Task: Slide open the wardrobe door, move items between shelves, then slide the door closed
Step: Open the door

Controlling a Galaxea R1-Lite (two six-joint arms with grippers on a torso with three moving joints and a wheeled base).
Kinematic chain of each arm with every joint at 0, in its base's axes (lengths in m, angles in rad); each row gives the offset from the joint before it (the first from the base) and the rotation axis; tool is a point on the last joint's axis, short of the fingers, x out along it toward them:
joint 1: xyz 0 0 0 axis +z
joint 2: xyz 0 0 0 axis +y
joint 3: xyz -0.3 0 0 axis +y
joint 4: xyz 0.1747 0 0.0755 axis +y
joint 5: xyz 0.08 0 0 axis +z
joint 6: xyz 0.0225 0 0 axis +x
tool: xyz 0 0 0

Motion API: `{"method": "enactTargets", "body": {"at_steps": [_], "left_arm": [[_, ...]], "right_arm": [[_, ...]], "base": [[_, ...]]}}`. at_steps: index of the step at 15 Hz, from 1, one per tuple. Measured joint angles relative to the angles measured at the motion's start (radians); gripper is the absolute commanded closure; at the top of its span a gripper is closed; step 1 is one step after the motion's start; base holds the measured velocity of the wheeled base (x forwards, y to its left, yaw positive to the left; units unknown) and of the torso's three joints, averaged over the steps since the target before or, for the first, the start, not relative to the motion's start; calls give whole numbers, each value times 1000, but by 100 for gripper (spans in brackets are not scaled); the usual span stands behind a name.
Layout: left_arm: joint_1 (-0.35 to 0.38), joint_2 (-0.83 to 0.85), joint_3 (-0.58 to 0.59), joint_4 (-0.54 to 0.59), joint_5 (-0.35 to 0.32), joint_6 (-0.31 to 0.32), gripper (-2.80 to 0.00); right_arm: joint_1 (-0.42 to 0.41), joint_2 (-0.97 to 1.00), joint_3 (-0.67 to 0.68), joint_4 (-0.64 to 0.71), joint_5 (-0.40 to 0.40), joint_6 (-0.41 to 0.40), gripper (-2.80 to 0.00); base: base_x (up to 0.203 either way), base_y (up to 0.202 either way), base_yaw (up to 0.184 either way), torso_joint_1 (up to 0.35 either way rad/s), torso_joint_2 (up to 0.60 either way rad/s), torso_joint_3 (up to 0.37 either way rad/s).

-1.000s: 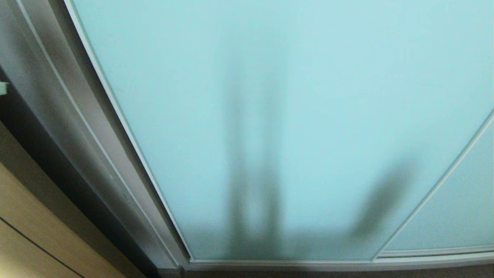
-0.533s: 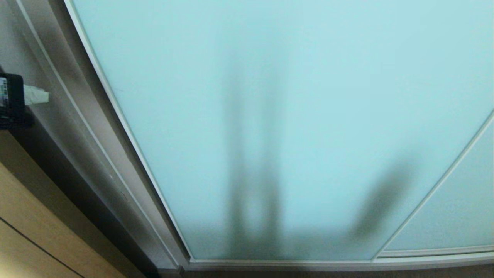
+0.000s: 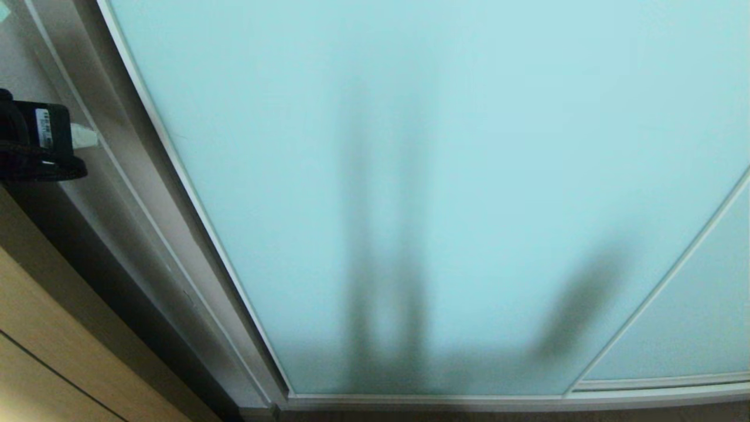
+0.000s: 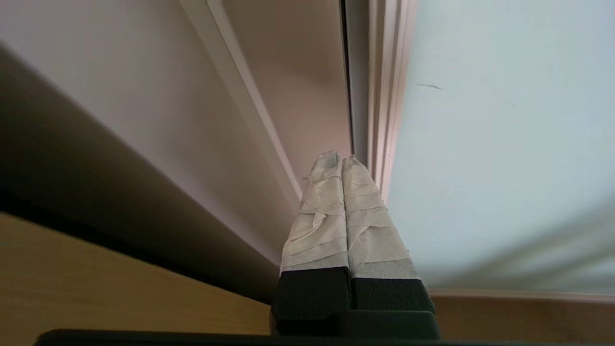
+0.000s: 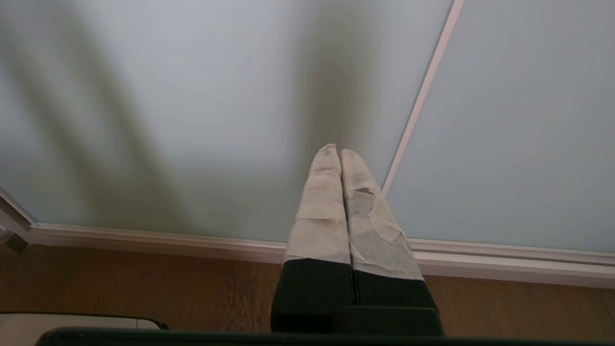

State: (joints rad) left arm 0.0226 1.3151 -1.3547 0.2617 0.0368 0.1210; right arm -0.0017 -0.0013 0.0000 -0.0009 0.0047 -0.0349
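Note:
The sliding wardrobe door (image 3: pixel 410 146) is a frosted aqua glass panel in a thin pale frame, and it stands shut across the head view. My left gripper (image 3: pixel 85 136) reaches in from the far left, shut and holding nothing. In the left wrist view its taped fingertips (image 4: pixel 331 166) point at the narrow gap beside the door's (image 4: pixel 480 120) left frame edge. My right gripper (image 5: pixel 335 150) is shut and empty, held low in front of the door (image 5: pixel 192 96), outside the head view. The items and shelves are hidden behind the door.
A second glass panel (image 3: pixel 703 316) overlaps the door at the right. The bottom rail (image 3: pixel 469 401) runs along a brown wood floor (image 5: pixel 144 283). The grey wardrobe side frame (image 3: pixel 117 176) and a light wooden panel (image 3: pixel 47 351) lie to the left.
My left gripper has come further into the head view from the left edge, toward the door's left frame. The door and the right arm have not moved.

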Motion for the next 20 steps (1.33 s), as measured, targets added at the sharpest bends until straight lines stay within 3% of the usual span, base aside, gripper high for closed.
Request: {"method": "enactTargets", "body": {"at_steps": [7, 14, 20], "left_arm": [[0, 49, 16, -146, -2, -55, 0], [-4, 99, 19, -169, -8, -78, 0], [-51, 107, 24, -175, -8, -111, 0]], "right_arm": [[0, 0, 0, 0, 0, 0, 0], [0, 0, 0, -1, 0, 0, 0], [0, 0, 0, 0, 0, 0, 0]], "base": [[0, 0, 0, 0, 0, 0], [0, 0, 0, 0, 0, 0], [0, 0, 0, 0, 0, 0]]}}
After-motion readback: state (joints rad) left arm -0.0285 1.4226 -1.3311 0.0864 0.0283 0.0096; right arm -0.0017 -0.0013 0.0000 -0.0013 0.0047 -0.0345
